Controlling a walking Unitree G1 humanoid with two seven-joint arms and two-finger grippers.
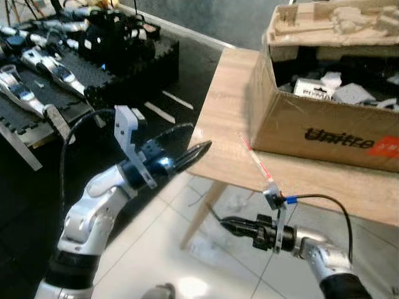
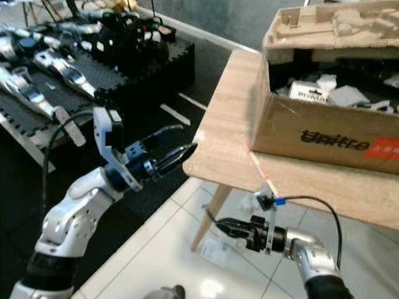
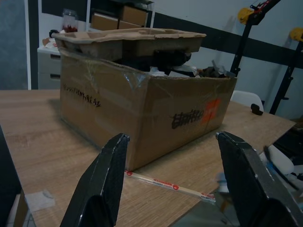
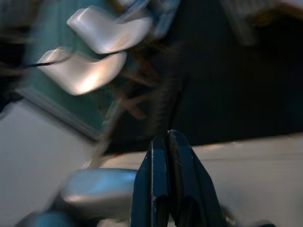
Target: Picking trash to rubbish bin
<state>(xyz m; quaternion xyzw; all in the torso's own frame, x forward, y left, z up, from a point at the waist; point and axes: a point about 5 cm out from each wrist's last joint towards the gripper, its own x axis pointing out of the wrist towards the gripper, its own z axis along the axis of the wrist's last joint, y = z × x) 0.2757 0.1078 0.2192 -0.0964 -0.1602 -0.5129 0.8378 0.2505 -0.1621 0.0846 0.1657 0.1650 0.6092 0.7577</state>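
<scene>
A thin paper-wrapped stick with red marks [image 1: 257,161] lies on the wooden table [image 1: 224,124], just in front of a cardboard box [image 1: 324,128]. The same stick [image 3: 165,184] appears in the left wrist view, low between the fingers and beyond their tips. My left gripper [image 1: 198,138] is open at the table's near-left corner, pointing toward the box. My right gripper [image 1: 224,223] hangs below the table's front edge over the floor. Its fingers [image 4: 168,142] are pressed shut with a thin dark strip between them.
The box is full of packaging, with a pulp tray [image 1: 330,22] on top. Black foam mats holding robot parts [image 1: 75,56] lie on a raised surface to the left. A table leg [image 1: 202,208] slants down to white tiles, where a clear wrapper [image 2: 215,249] lies.
</scene>
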